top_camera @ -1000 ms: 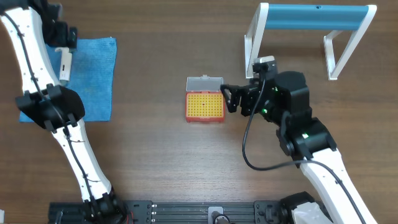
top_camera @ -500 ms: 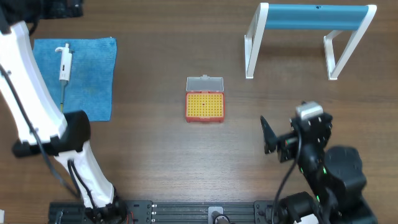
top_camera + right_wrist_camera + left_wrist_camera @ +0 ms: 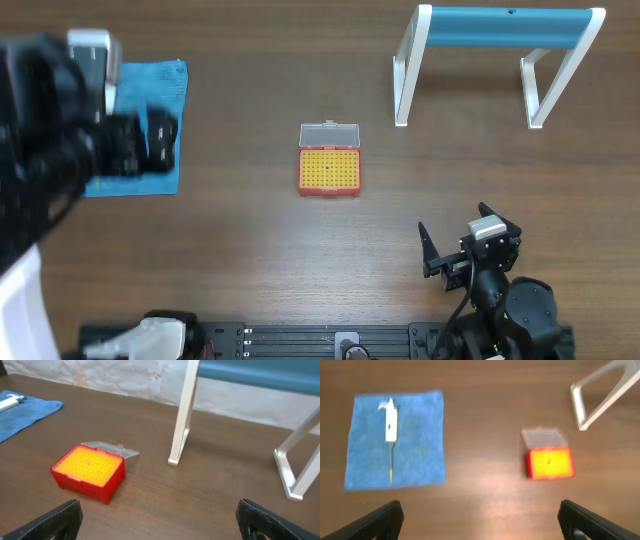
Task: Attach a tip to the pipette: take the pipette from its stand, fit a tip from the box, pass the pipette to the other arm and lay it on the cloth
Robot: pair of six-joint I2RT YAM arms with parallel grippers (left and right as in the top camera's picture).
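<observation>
The white pipette (image 3: 390, 422) with a yellow tip lies on the blue cloth (image 3: 415, 460), free of both grippers. My left gripper (image 3: 480, 527) hangs high above the table, open and empty, well back from the cloth; in the top view the left arm (image 3: 60, 150) covers most of the cloth (image 3: 172, 80). The red tip box (image 3: 329, 172) with its yellow rack and its clear lid open sits mid-table. My right gripper (image 3: 160, 527) is open and empty, well above the table near the front right, facing the tip box (image 3: 89, 473).
The white and blue pipette stand (image 3: 500, 40) stands at the back right with nothing on it. Its leg (image 3: 181, 420) rises beyond the tip box in the right wrist view. The right arm (image 3: 505, 295) is folded near its base.
The left gripper rose and drew back. The right arm pulled away from the tip box to the front right.
</observation>
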